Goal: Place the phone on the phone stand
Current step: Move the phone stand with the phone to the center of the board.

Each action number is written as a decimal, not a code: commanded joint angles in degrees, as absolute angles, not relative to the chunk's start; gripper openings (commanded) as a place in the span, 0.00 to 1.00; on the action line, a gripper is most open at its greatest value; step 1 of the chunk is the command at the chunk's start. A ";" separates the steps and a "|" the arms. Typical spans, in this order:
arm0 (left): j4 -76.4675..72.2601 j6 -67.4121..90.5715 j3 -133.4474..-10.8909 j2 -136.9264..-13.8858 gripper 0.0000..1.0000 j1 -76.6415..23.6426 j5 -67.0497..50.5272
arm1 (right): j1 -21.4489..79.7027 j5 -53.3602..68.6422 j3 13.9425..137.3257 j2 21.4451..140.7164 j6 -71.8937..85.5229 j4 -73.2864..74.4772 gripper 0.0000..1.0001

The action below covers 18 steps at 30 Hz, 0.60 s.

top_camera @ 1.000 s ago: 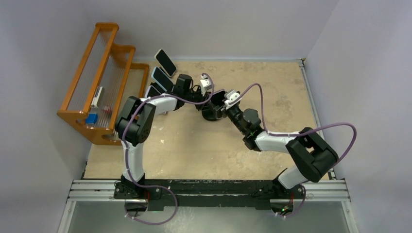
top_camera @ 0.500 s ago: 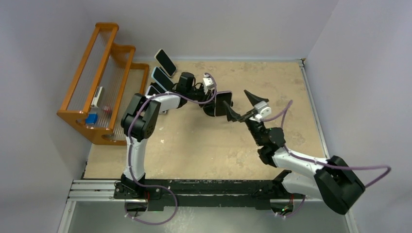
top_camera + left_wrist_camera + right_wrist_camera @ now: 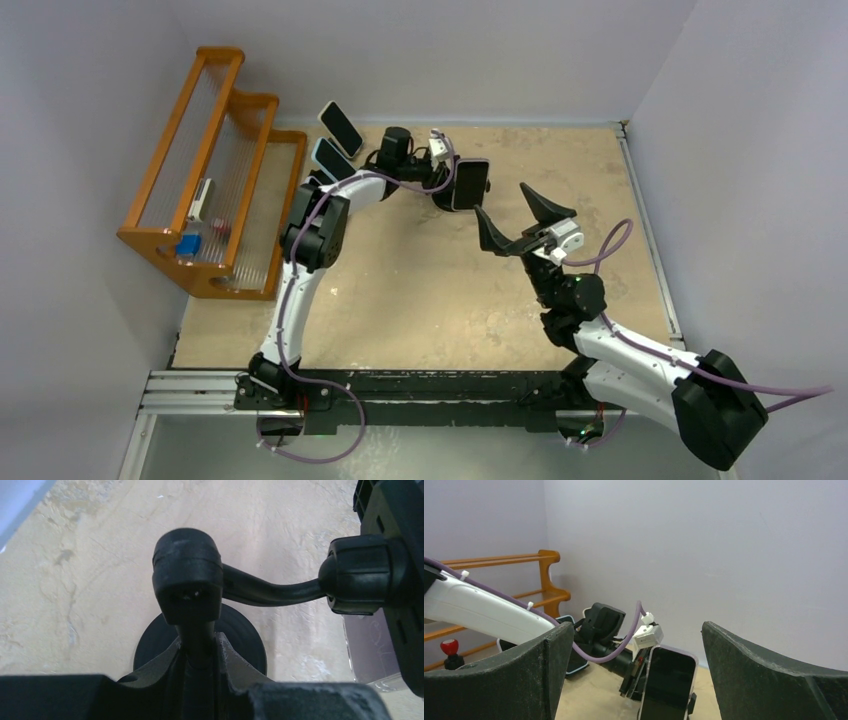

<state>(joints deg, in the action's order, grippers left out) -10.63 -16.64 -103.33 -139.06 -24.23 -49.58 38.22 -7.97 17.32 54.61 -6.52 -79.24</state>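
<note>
The phone (image 3: 471, 184), dark-screened in a lilac-edged case, stands upright in the black phone stand (image 3: 187, 580) near the table's back middle. My left gripper (image 3: 199, 640) is shut on the stand's stem, just above its round base (image 3: 245, 635). The stand's arm runs right to the clamp (image 3: 395, 580) that holds the phone (image 3: 372, 650). My right gripper (image 3: 501, 200) stands wide open just right of the phone, touching nothing. In the right wrist view the phone (image 3: 669, 682) sits between and beyond the spread fingers (image 3: 524, 675).
An orange wooden rack (image 3: 215, 170) stands along the left edge of the table (image 3: 420, 290). Two other phones (image 3: 340, 128) lean on holders at the back left, beside the left arm. Walls close in at the back and right.
My right gripper opened and drew back to the right, away from the phone. My left arm carried the stand and phone toward the back of the table.
</note>
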 commanded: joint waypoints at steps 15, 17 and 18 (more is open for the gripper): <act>-6.52 -21.97 -108.19 -140.62 0.85 -18.83 -59.88 | 38.06 -3.78 18.87 52.55 -7.19 -76.50 0.99; -9.55 -21.67 -101.02 -135.53 0.87 -18.81 -58.77 | 38.09 -3.69 18.96 51.74 -6.67 -75.14 0.99; -11.89 -21.14 -97.11 -132.59 0.87 -18.81 -57.94 | 38.06 -4.14 19.17 51.47 -6.26 -74.01 0.99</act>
<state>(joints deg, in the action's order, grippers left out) -7.46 -20.69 -107.35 -143.76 -18.87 -57.58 38.22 -4.69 17.32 53.69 -6.63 -74.37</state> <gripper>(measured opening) 0.861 0.987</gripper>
